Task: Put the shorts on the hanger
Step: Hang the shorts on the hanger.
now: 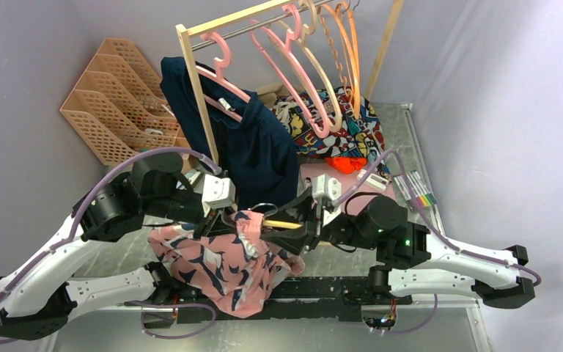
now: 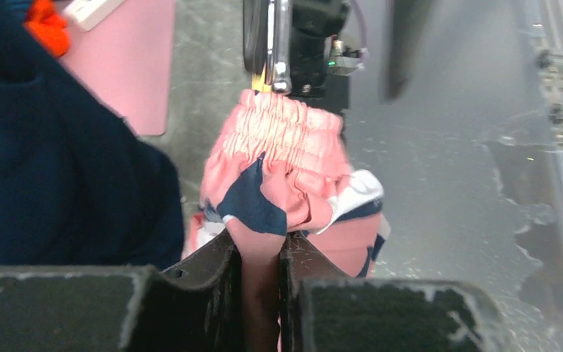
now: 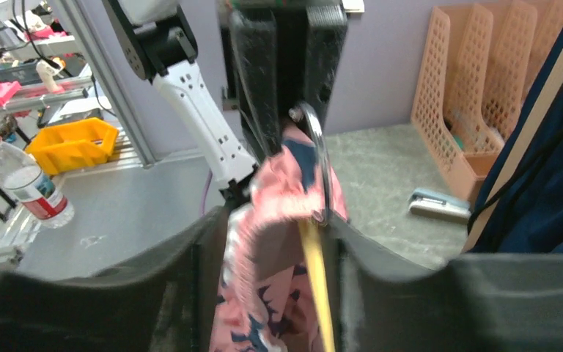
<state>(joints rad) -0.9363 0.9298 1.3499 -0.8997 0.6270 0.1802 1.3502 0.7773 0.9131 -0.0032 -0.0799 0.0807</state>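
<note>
From where I stand, the job right now looks like working the elastic waistband of the shorts (image 2: 286, 158) along the arm of the hanger (image 3: 314, 282). To do that well, I'd want the hanger steadied first. The right gripper (image 3: 275, 231) has its jaws standing apart, loose around the yellow bar and the bunched fabric instead of clamped on either (so a hard tug could tip the hanger or let it slip). It should close on the bar near the wire hook (image 3: 321, 158). Then the left gripper (image 2: 260, 248) can draw the cloth sideways, level with the bar, slowly enough that the gathers spread rather than pile up. That left gripper is closed tight on a fold of pink-and-navy cloth just below the waistband. The waistband itself sits just past its fingertips, pressed up against the right gripper's fingers. The shorts hang between the two arms, gathered at the hanger's neck, and the legs droop in a heap beneath.
</note>
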